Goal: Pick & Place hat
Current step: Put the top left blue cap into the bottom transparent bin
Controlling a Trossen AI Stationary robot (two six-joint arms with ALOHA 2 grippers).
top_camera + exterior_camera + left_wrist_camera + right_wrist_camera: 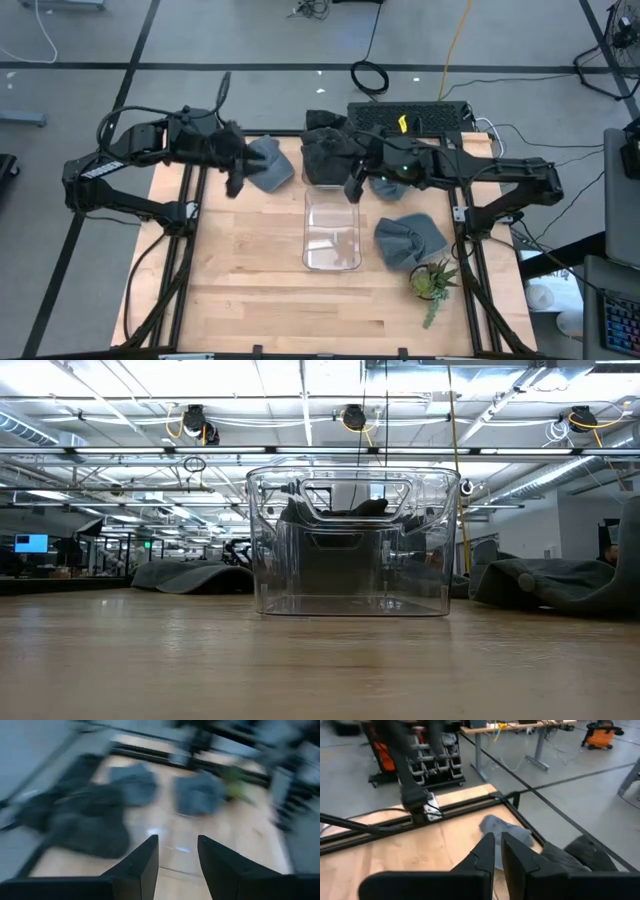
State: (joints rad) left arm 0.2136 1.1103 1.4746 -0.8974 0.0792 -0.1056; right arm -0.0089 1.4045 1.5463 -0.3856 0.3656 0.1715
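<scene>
The middle of the bench point(240, 290) is blocked by a clear plastic bin point(332, 230). Bare wood is left across the front and left. The back edge is crowded by dark hats point(325, 150), the right front by a grey hat point(410, 240) and a small plant point(434, 282).

My right gripper point(497, 851) hangs fingers nearly closed over the table point(395, 860), a grey hat point(506, 832) by its edge.

light wooden tabletop point(250, 290) | small green potted plant point(433, 281) near its right front corner | black coiled cable point(368, 75) on grey floor behind
</scene>
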